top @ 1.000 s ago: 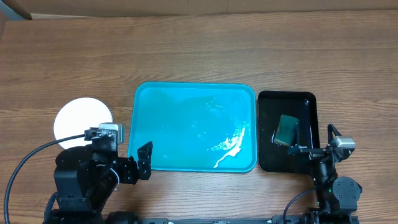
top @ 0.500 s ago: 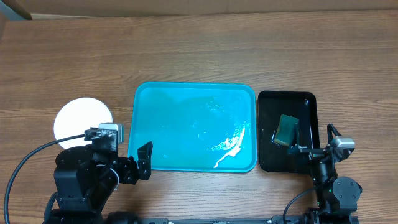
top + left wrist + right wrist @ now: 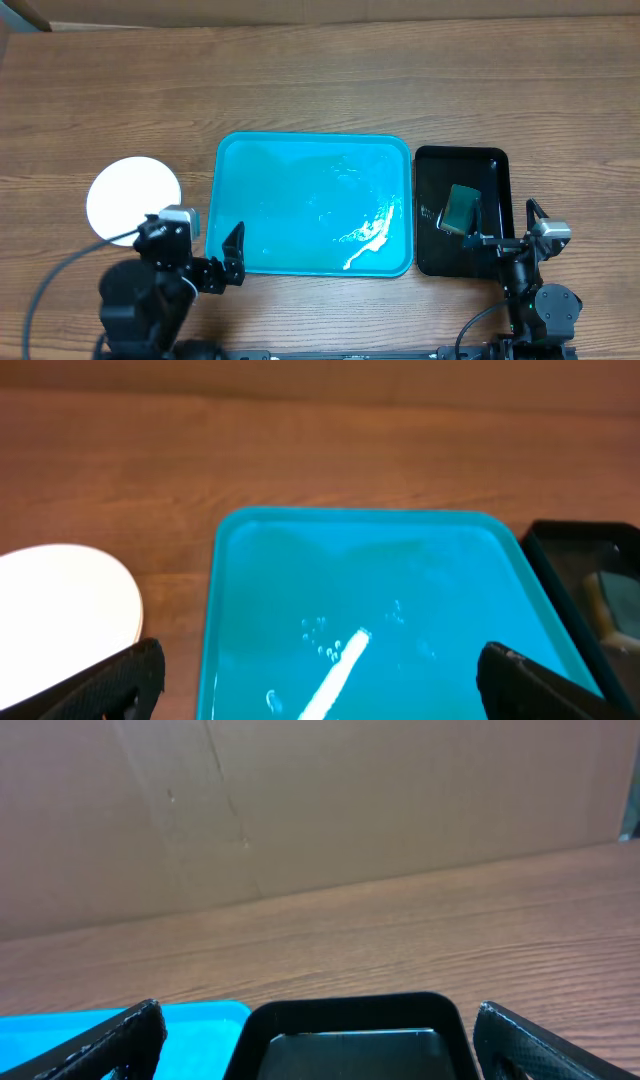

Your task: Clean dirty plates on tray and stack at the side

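Since before, the left arm (image 3: pixel 140 290) has drawn back, uncovering more of the plate (image 3: pixel 133 193), a white disc on the bench (image 3: pixel 300 80) left of the blue tray (image 3: pixel 312 137). Both left tool (image 3: pixel 320 688) and right tool (image 3: pixel 320 1042) stand apart, empty.

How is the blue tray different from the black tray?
The blue tray is bigger; the black tray is smaller and narrower. The blue tray has a white glare; the black tray holds a green sponge. Both are rectangular with raised rims.
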Robot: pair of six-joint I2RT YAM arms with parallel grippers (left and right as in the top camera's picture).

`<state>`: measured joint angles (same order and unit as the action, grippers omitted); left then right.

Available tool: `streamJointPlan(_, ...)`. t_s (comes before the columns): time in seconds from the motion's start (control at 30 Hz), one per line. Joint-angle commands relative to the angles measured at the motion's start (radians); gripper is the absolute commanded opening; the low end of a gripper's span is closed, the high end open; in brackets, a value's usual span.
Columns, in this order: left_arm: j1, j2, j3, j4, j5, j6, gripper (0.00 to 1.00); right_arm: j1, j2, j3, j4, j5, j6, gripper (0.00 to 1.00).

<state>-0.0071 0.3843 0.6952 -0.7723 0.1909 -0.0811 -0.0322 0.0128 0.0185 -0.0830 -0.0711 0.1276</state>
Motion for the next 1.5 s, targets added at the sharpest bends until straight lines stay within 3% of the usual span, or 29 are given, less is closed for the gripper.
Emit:
streamJointPlan(0.0,0.000,-0.110,-0.152,0.108,-0.007,0.013,1.00,-0.005,-0.010,-0.010,0.005,0.000,0.002,1.00)
streamJointPlan(0.3,0.000,-0.341,-0.467,0.483,-0.007,0.010,1.00,-0.005,-0.010,-0.010,0.005,0.000,0.002,1.00)
streamJointPlan(0.63,0.000,-0.381,-0.684,0.927,-0.015,0.084,1.00,-0.005,-0.010,-0.010,0.005,0.000,0.002,1.00)
streamJointPlan(0.87,0.000,-0.381,-0.690,0.703,-0.010,0.066,1.00,-0.005,-0.010,-0.010,0.005,0.000,0.002,1.00)
streamJointPlan(1.47,0.000,-0.381,-0.690,0.712,-0.018,0.067,1.00,-0.005,-0.010,-0.010,0.005,0.000,0.002,1.00)
